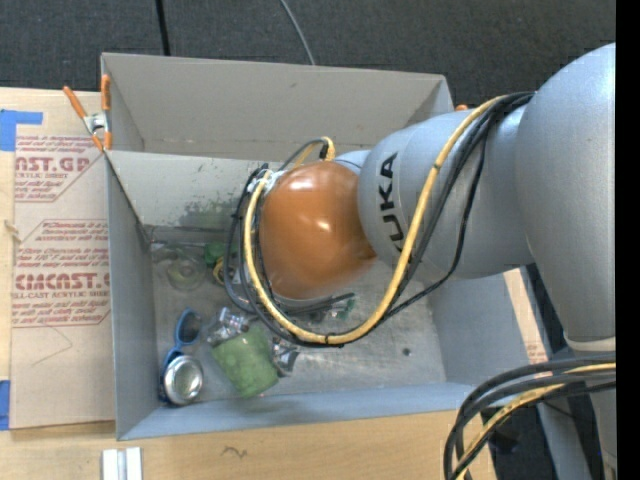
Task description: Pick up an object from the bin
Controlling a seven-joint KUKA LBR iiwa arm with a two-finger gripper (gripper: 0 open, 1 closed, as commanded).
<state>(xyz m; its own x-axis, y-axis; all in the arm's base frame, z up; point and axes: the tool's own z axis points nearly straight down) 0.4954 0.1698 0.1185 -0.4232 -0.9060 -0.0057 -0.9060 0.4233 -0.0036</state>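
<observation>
My gripper (258, 337) is low in the bin's front left part, mostly hidden under the arm's orange dome. Only small metal parts of it show at the dome's lower edge. Right below it lies a pale green soft lump (244, 365), touching or nearly touching those metal parts. A silver can (182, 379) lies on its side in the front left corner, its round end facing up. A small blue thing (187, 328) lies just above the can, left of the gripper.
A clear round lid-like thing (183, 269) and a small green piece (213, 256) lie near the bin's left wall, farther back. The arm and its cables cover the bin's middle and right.
</observation>
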